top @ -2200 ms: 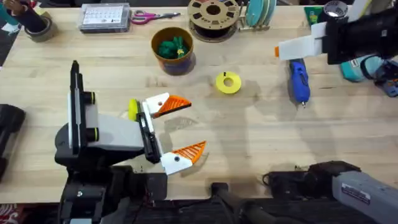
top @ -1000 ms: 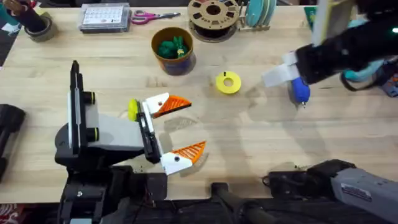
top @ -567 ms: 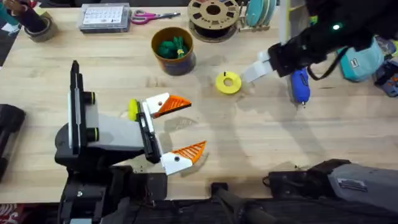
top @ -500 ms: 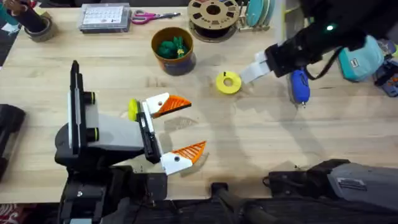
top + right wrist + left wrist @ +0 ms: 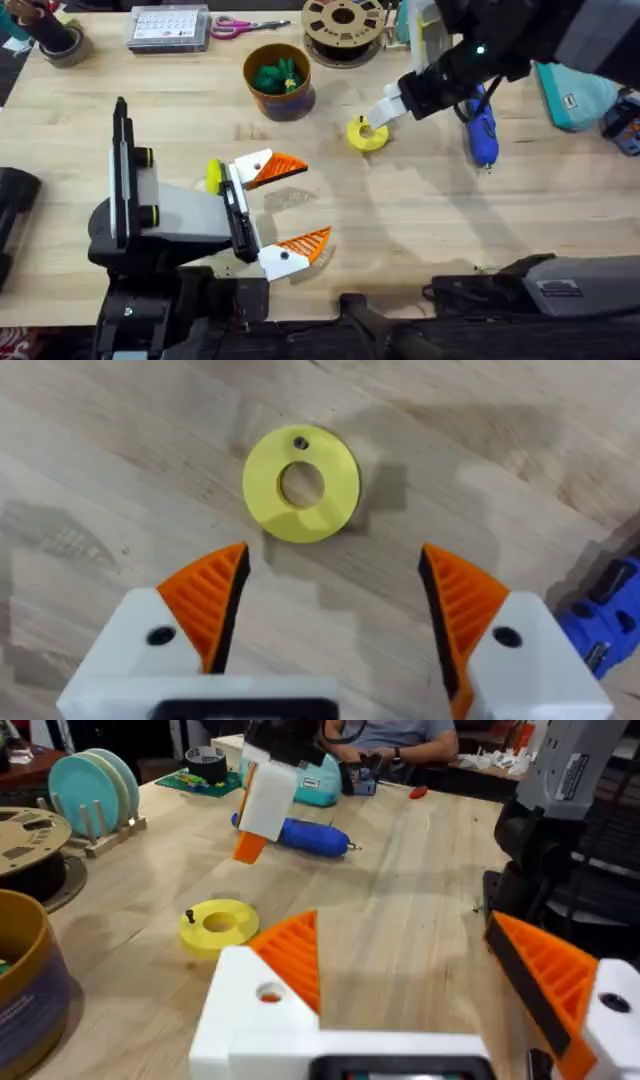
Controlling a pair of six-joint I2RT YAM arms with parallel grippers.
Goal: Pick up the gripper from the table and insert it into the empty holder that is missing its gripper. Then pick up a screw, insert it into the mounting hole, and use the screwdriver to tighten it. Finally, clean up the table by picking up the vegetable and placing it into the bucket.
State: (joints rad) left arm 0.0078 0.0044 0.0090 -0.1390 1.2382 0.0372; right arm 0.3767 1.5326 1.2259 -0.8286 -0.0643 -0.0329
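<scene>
The task appears well advanced: the green toy vegetable (image 5: 276, 76) already lies inside the bucket (image 5: 293, 100) at the far middle of the table (image 5: 400, 220), and both white finger mounts of the resting left gripper (image 5: 281, 205) carry orange ribbed fingertips, so no holder stands visibly empty. The upper holder (image 5: 250, 166) has its orange gripper pad (image 5: 280, 166) seated; whether a screw sits tightened in its mounting hole cannot be told. The left gripper rests released, jaws spread and holding nothing. The right gripper (image 5: 330, 600) hovers just short of the yellow ring-shaped disc (image 5: 301, 484), fingers wide apart and empty, the disc lying beyond its orange pads. A small dark screw (image 5: 300, 442) stands on the disc's rim, apparently not yet collected. The blue electric screwdriver (image 5: 481, 132) lies on the table just beside the right arm, untouched by either gripper. Judged remaining: possibly the screw pick-up and tightening. Along the far edge stand a brown filament spool (image 5: 343, 25), scissors (image 5: 240, 27), a clear parts box (image 5: 169, 28) and a teal pouch (image 5: 580, 95), all well apart from the working area; nothing obstructs the disc.
</scene>
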